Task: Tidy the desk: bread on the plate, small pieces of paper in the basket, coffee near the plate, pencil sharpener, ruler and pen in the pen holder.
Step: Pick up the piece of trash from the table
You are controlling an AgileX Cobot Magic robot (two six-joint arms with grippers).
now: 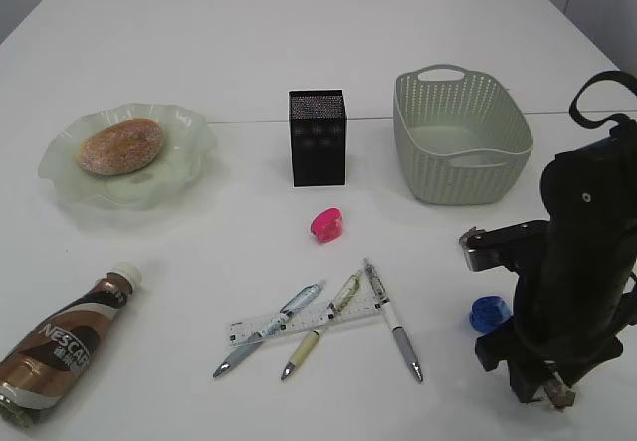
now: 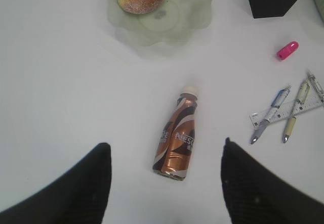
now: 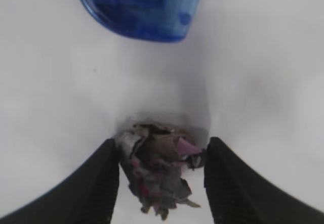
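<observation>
Paper, a crumpled grey-and-pink scrap (image 3: 161, 176), looks light, soft and crushable, between the closing fingers of the right claw (image 3: 161, 178) just above the white surface (image 3: 263, 72), while the left claw (image 2: 164, 183) hangs wide and empty.

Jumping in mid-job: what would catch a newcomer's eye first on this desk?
Probably the right gripper at the desk's near right corner, its fingers on either side of a crumpled wad of paper, with a blue sharpener just beside it. Next, the bread on the plate far left, and the coffee lying on its side near left.
</observation>
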